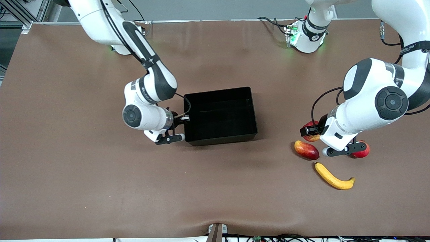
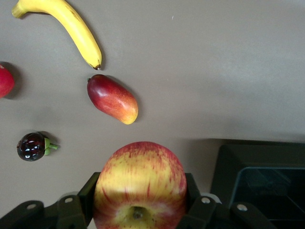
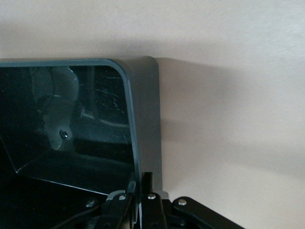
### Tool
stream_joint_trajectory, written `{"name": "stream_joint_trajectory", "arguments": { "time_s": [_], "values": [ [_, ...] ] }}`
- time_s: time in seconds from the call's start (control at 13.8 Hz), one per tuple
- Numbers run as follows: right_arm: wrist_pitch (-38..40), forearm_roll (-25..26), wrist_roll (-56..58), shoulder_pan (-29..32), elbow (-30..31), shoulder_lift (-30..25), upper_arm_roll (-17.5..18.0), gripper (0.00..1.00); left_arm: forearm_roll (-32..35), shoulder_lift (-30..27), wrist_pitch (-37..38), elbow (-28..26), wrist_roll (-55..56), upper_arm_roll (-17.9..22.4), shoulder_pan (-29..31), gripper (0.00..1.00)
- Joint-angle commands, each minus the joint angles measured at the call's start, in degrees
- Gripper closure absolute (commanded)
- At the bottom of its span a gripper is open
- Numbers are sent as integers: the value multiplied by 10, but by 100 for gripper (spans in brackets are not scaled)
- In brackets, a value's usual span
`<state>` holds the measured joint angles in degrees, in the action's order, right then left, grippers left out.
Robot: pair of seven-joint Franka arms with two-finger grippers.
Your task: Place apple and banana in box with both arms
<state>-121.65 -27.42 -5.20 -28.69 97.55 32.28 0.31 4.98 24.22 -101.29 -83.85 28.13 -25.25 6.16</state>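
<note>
Apple [image 2: 139, 186], red-streaked over yellow, dimple and stem facing the left wrist camera, sits clamped between the two black fingers of the left gripper [image 2: 139, 210], bottom centre of that view. In the front view it shows only as a red-yellow patch [image 1: 311, 131] at centre right, mostly hidden by the left arm's wrist, high over the brown table [image 1: 84, 185].

Banana [image 1: 334, 177]: smooth yellow skin, dark tips, lies flat at lower right of the front view, long axis running diagonally, curve bowed downward in frame.

Mango [image 1: 306, 150], glossy red-and-yellow oval, lies between apple and banana. All-red round fruit [image 1: 362, 151] shows partly under the left gripper's mount.

Box [image 1: 220, 115], glossy black plastic, open-topped, rounded corners, sits at frame centre. Right gripper [image 3: 141, 191] is pinched shut on the box's thin wall at its edge toward the right arm's end.
</note>
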Motion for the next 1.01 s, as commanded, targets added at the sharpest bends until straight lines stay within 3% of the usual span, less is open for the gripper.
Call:
{"name": "stream_joint_trajectory", "arguments": {
  "time_s": [0.0,0.07,0.14,0.29,0.51,0.8,0.94],
  "values": [
    [-18,-8,-1,-8,11,0,-7,100,-8,-10,12,-1,-4,-2,-1,100],
    [-18,-8,-5,-8,12,3,-7,100,-13,-10,12,-1,-3,-2,-4,100],
    [-18,-8,-30,-7,11,5,-7,80,-19,-10,12,-1,-2,-2,-7,100],
    [-17,-6,-71,-7,9,6,-7,0,-21,-7,11,-1,-4,-2,-6,100],
    [24,-8,-75,9,-17,-20,-7,0,-26,-9,12,-1,3,-3,-5,100],
    [248,-5,-75,89,-146,-33,-11,0,-33,-11,12,-1,5,-4,-6,100],
    [325,3,-68,148,-198,-33,-12,0,-35,-11,12,-1,15,-15,-6,100]
  ]
}}
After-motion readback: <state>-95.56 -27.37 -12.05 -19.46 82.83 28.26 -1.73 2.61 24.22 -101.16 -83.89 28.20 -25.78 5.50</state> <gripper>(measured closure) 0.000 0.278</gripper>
